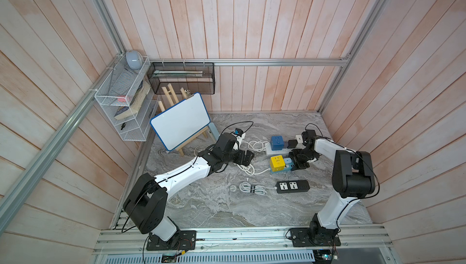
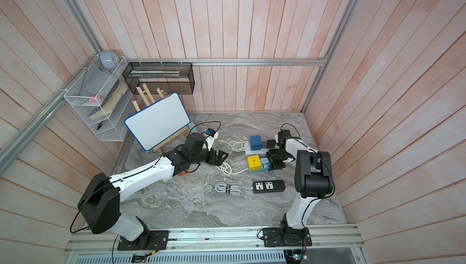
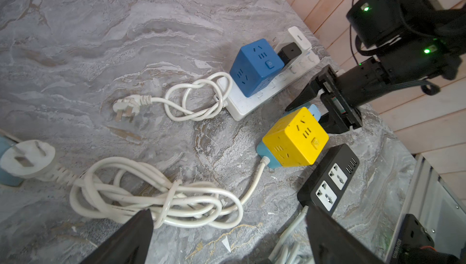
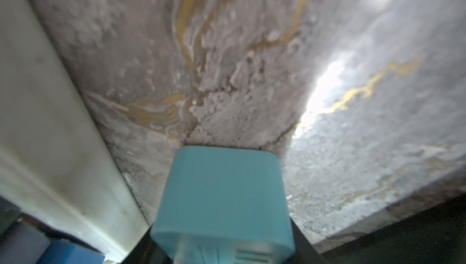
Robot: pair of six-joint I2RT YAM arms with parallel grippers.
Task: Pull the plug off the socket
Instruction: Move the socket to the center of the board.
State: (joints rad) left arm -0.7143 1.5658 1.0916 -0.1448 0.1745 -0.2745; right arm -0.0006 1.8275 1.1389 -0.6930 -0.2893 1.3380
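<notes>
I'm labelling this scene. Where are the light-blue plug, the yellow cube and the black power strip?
light-blue plug (image 4: pixel 222 194): right wrist view, its broad face.
yellow cube (image 1: pixel 277 163): in a top view, its upper face.
black power strip (image 1: pixel 292 186): in a top view, its middle, at a socket.

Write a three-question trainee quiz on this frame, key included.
1. True or false: the left gripper is open and holds nothing.
2. Which one is shut on the light blue plastic plug? A) left gripper B) right gripper C) neither
3. Fill in: the blue cube-shaped socket block stands on the long ___ power strip.
Key: 1 true; 2 B; 3 white.
</notes>
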